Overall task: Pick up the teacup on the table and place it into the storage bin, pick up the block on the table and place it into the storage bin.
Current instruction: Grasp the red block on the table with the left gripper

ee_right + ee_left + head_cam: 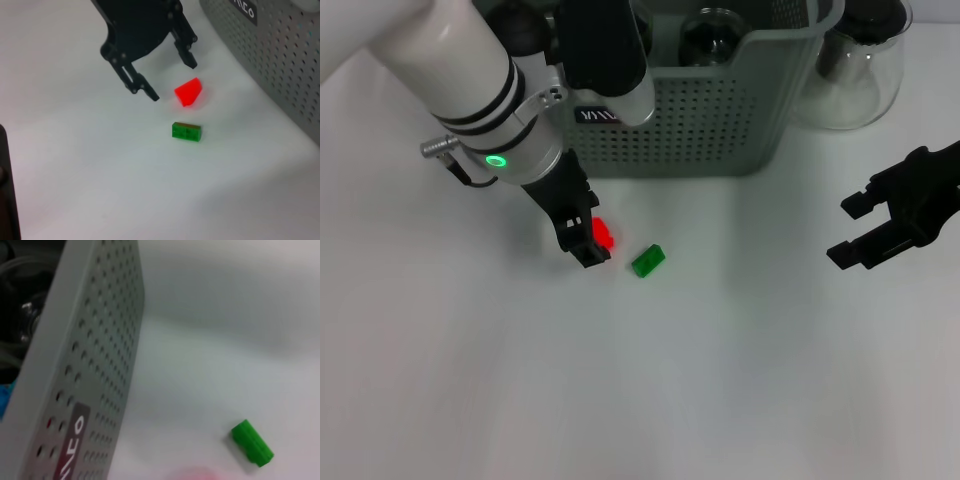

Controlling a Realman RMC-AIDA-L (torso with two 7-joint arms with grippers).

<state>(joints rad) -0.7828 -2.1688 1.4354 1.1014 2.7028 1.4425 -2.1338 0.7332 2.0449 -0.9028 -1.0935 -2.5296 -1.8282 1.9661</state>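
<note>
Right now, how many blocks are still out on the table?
2. The red block lies between the open left gripper's fingers, near the storage bin; the green block lies just beside it. None seem hidden.

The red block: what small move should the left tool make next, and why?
Probably lower a little and shut on the red block. The left tool is open and hangs just by it, one finger on each side in the right wrist view, not yet gripping. The green block lies apart, and the storage bin is close behind.
</note>
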